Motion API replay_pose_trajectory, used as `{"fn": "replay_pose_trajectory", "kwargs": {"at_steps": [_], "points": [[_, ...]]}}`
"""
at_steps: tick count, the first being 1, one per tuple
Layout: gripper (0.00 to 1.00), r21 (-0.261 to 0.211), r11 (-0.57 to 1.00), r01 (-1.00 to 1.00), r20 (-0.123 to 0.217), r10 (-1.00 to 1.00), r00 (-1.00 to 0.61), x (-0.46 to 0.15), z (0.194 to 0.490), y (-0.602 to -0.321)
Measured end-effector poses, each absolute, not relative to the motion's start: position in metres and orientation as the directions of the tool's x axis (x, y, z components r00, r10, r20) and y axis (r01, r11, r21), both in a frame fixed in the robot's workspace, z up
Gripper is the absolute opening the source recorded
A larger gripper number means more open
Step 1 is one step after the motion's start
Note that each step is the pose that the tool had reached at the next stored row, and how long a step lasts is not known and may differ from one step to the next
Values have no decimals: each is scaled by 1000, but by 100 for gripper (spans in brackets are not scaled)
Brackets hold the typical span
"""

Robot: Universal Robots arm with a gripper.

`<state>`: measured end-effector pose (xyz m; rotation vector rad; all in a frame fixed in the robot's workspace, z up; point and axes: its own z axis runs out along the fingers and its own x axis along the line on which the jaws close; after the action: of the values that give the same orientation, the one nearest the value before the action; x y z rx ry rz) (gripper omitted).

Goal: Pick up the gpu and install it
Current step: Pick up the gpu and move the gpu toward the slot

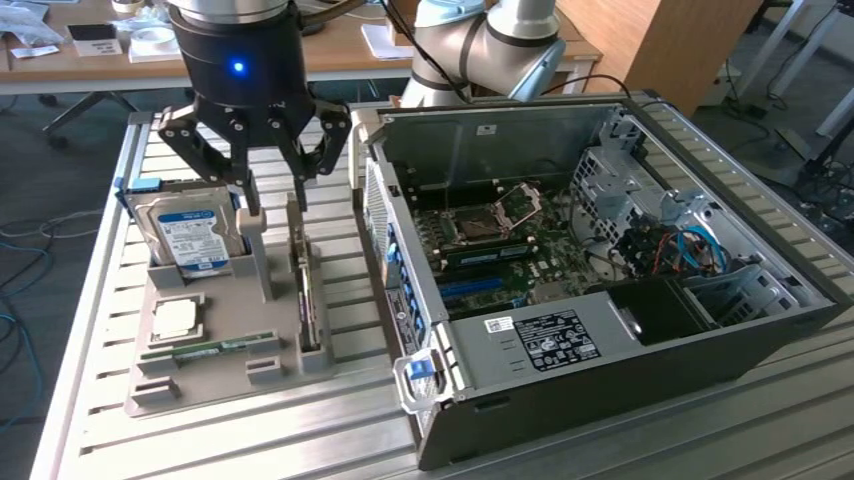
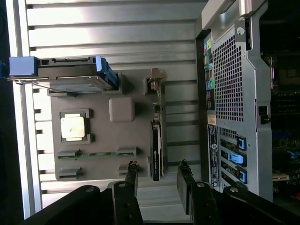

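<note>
The gpu (image 1: 310, 300) stands on edge in a slot of the grey parts holder (image 1: 220, 375), a thin black card with a metal bracket (image 2: 157, 79) at one end. My gripper (image 1: 274, 197) hangs open above the holder's far end, over the card's line, with nothing between its fingers. In the wrist view the gpu (image 2: 156, 150) runs lengthwise, and one end of it lies between the two fingertips of my gripper (image 2: 158, 174), lower down. The open computer case (image 1: 601, 250) lies at the exterior view's right, its motherboard and blue card slots (image 1: 474, 290) exposed.
The holder also carries a silver hard drive with a blue label (image 1: 194, 235), a square processor chip (image 1: 176, 318) and a green memory stick (image 1: 214, 350). The case wall (image 2: 234, 93) stands close beside the holder. All rests on a ribbed metal table (image 1: 334, 430).
</note>
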<state>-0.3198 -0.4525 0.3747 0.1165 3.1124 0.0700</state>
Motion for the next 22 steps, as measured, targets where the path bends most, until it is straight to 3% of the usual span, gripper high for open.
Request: {"fn": "replay_pose_trajectory", "kwargs": {"at_steps": [22], "points": [[47, 46, 996, 74, -24, 75, -997, -320, 364, -453]]}}
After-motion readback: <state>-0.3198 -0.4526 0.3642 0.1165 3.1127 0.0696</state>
